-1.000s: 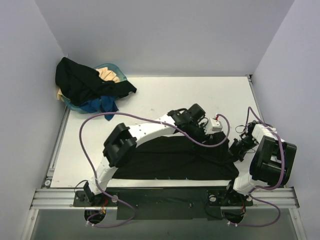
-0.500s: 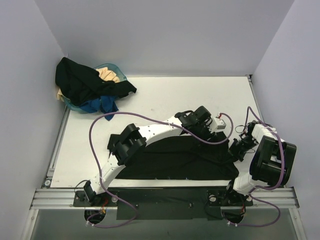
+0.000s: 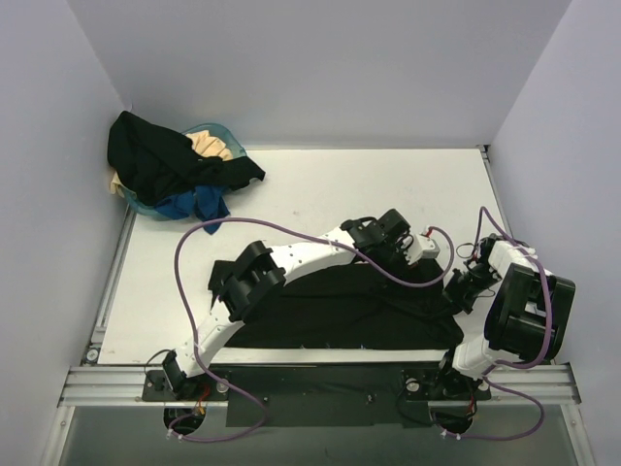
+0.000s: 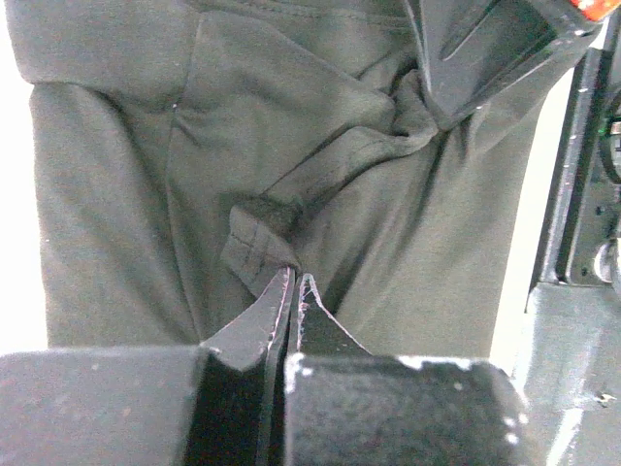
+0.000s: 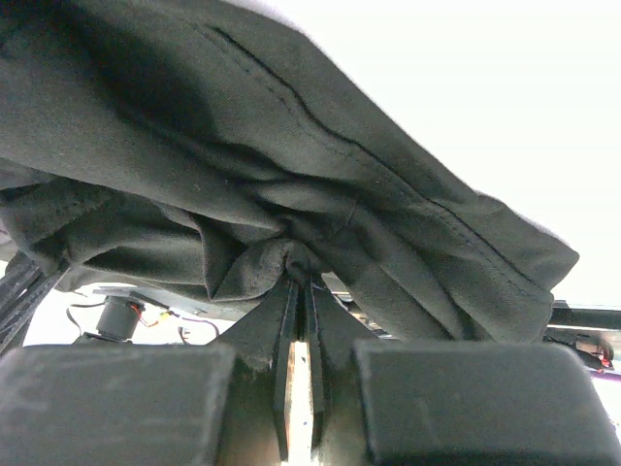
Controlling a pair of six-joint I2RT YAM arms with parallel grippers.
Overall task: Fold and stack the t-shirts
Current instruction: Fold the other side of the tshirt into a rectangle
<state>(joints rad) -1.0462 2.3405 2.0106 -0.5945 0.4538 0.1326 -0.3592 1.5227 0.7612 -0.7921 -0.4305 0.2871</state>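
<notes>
A black t-shirt (image 3: 330, 311) lies spread along the table's near edge. My left gripper (image 3: 411, 264) reaches across to its right part and is shut, its tips pinching a small fold of the black cloth (image 4: 146, 175) beside a hem flap. In the left wrist view the left gripper (image 4: 295, 277) has the right gripper's fingers (image 4: 475, 49) close ahead. My right gripper (image 3: 454, 289) is shut on a bunched edge of the same shirt (image 5: 291, 165), which lies ahead of the right gripper (image 5: 303, 274). More t-shirts (image 3: 165, 165), black, cream (image 3: 209, 144) and blue (image 3: 194, 204), are heaped at the far left.
The heap sits in and over a teal basket (image 3: 221, 130) in the far left corner. Purple-grey walls close the table on three sides. A metal rail (image 3: 320, 379) runs along the near edge by the arm bases. Purple cables loop over the left arm.
My left gripper went from open to shut on a fold of the black shirt, after shifting a little to the right. The right gripper stayed where it was, still gripping.
</notes>
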